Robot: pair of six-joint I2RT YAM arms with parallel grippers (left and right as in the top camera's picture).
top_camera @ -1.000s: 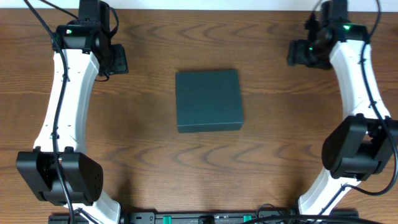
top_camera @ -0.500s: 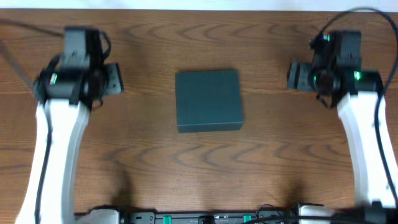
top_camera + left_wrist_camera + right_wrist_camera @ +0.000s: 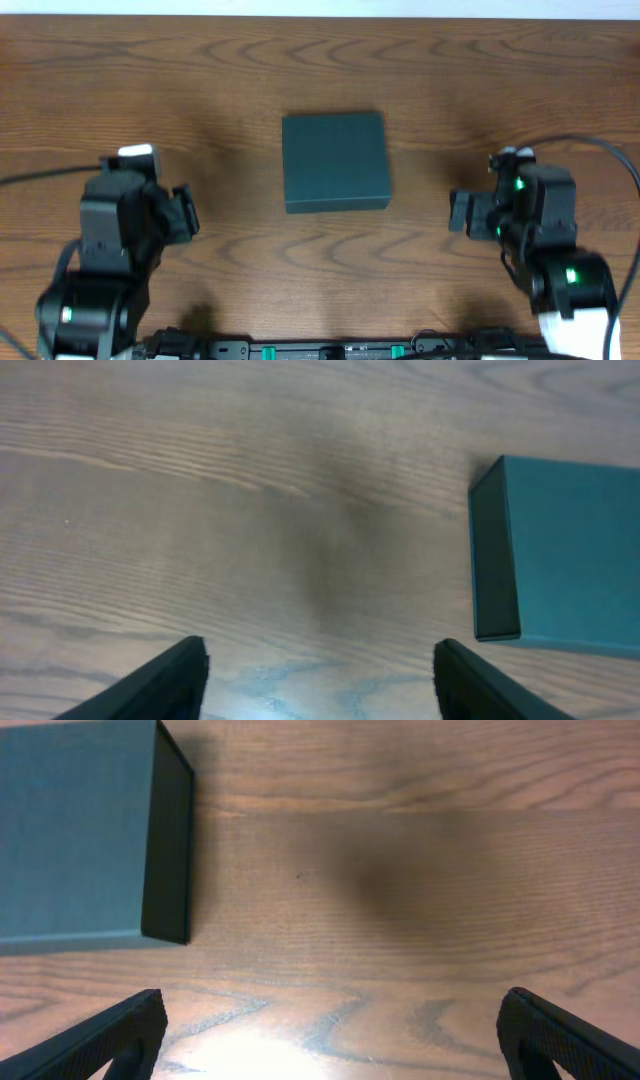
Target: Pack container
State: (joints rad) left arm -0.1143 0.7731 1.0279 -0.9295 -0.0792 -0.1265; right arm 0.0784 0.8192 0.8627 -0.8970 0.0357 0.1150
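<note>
The wood-grain surface (image 3: pixel 200 490) fills most of the frame, with a soft dark shadow across its middle. At the right edge sits the container (image 3: pixel 575 555), its teal top face cut off by the frame and its darker side wall facing left. Along the bottom edge, the left gripper (image 3: pixel 320 665) shows two dark fingers (image 3: pixel 160 682) spread wide apart, with bare wood between them and neither touching the container.

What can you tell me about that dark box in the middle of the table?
The container is a dark teal, matte, roughly square box that looks rigid. It is shut, its top flat and plain, its side walls darker. It lies flat near the middle of the wooden table. Only the table touches it; the left claw and right claw, both open, sit apart from it on either side.
</note>
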